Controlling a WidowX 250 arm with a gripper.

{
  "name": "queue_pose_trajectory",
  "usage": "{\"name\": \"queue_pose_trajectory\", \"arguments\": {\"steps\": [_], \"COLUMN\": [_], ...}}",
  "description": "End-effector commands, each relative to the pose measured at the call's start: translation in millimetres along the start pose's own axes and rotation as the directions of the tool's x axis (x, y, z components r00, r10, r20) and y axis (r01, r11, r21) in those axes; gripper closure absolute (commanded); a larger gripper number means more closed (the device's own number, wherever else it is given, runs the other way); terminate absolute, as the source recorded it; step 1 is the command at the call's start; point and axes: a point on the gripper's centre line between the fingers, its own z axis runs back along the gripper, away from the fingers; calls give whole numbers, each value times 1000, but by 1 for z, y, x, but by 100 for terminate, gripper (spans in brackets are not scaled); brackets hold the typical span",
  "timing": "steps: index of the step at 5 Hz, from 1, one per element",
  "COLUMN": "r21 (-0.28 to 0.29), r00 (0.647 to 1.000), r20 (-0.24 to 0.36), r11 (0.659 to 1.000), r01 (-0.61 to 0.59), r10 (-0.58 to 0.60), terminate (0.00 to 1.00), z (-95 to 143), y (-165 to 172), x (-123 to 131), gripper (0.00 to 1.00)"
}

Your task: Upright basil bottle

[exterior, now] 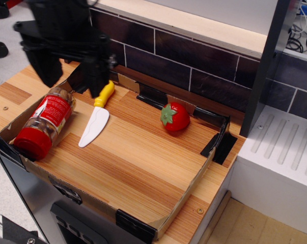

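While you look over the scene, start with the wooden table (pixel 143 168), which fills the middle of the frame and carries a low cardboard tray wall (pixel 189 190) around its edge, likely there to keep loose items from rolling off. Up in the upper left your gripper (pixel 72 76) hangs blurred, its two dark fingers spread apart with nothing between them, so it reads as open and empty, poised just above the far end of the basil bottle (pixel 44 122). That bottle lies on its side at the left edge, red cap toward the lower left corner, base toward the gripper, tucked along the tray wall. Its label is red and white, but the writing is too small to read. Just right of it you have the knife (pixel 96 119), yellow handle pointing up-frame, white blade down, apart from the bottle. Well to the right sits the red toy tomato (pixel 174 117), clear of everything. My guess: you need to drop onto the bottle's body next.
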Motion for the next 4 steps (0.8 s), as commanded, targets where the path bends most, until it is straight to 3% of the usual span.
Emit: {"name": "queue_pose_trajectory", "arguments": {"steps": [1, 2, 4], "r21": [92, 91, 145], "r00": [996, 992, 991], "r20": [10, -13, 25], "r11": [991, 988, 981], "r01": [-94, -123, -131], "r10": [93, 124, 128], "terminate": [0, 0, 0], "z": [-15, -32, -64], "y": [44, 52, 67], "x": [-20, -29, -35], "gripper": [0, 0, 0]}}
